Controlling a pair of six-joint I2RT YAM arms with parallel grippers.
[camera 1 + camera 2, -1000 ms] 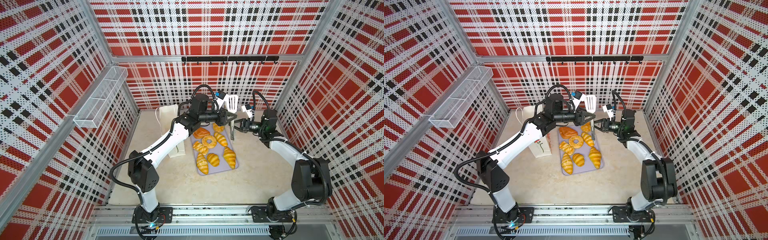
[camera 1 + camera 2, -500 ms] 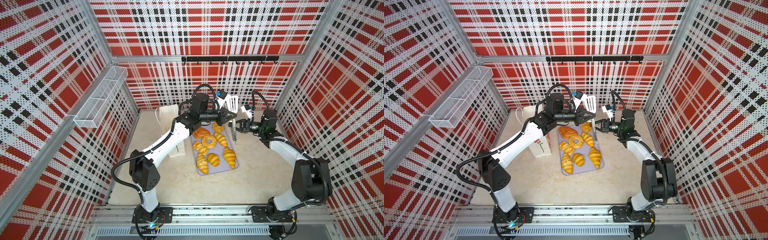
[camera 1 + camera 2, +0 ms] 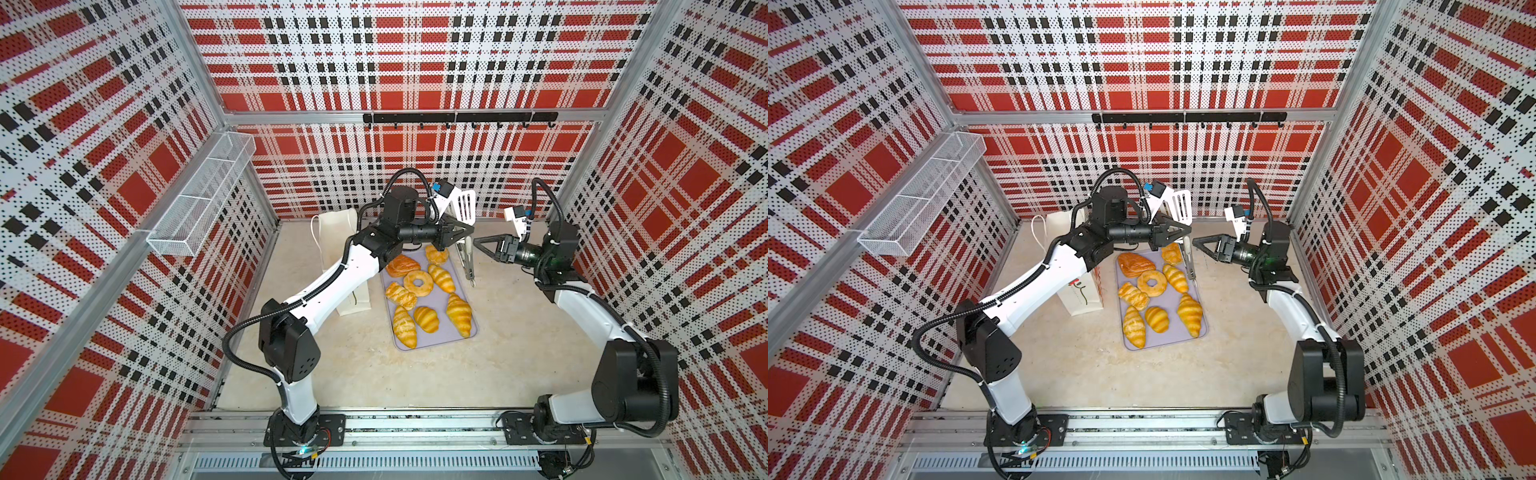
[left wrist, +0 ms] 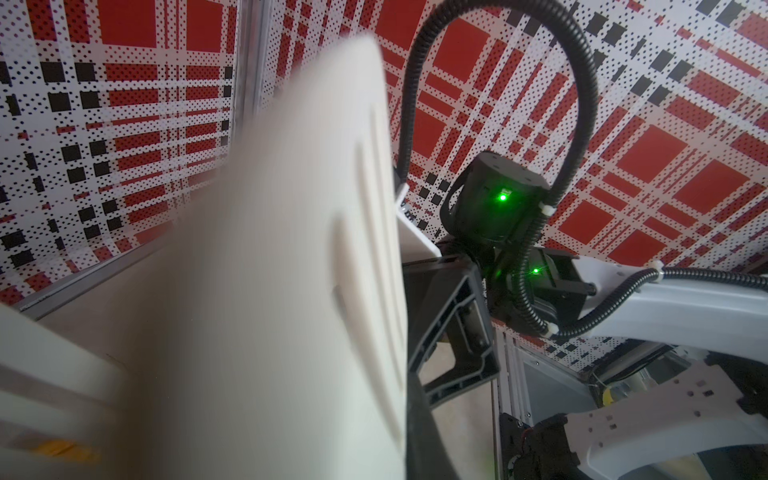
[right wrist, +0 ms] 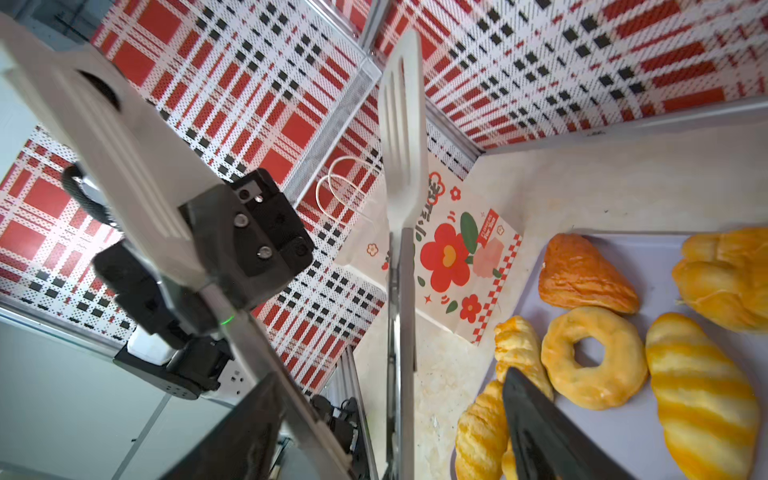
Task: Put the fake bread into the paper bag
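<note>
Several pieces of fake bread lie on a lilac tray (image 3: 440,338) (image 3: 1173,338): a ring doughnut (image 3: 417,283) (image 5: 594,357), a darker flaky loaf (image 3: 401,266) (image 5: 586,274) and striped croissants (image 3: 459,313) (image 5: 702,399). The paper bag (image 3: 1079,291) (image 5: 453,253) sits left of the tray, partly hidden by my left arm. My left gripper (image 3: 467,229) (image 3: 1187,228) is shut on white-headed metal tongs (image 3: 467,253) (image 5: 401,332) above the tray's far end. My right gripper (image 3: 482,243) (image 5: 388,378) faces it, open, its fingers either side of the tongs' handle without touching.
A wire basket (image 3: 199,199) hangs on the left wall and a black hook rail (image 3: 457,117) on the back wall. In the left wrist view the tongs' white slotted head (image 4: 291,249) fills most of the picture, with my right arm (image 4: 498,216) behind it.
My right gripper has opened and let go of the tongs. My left gripper has closed on them and now holds them alone.
</note>
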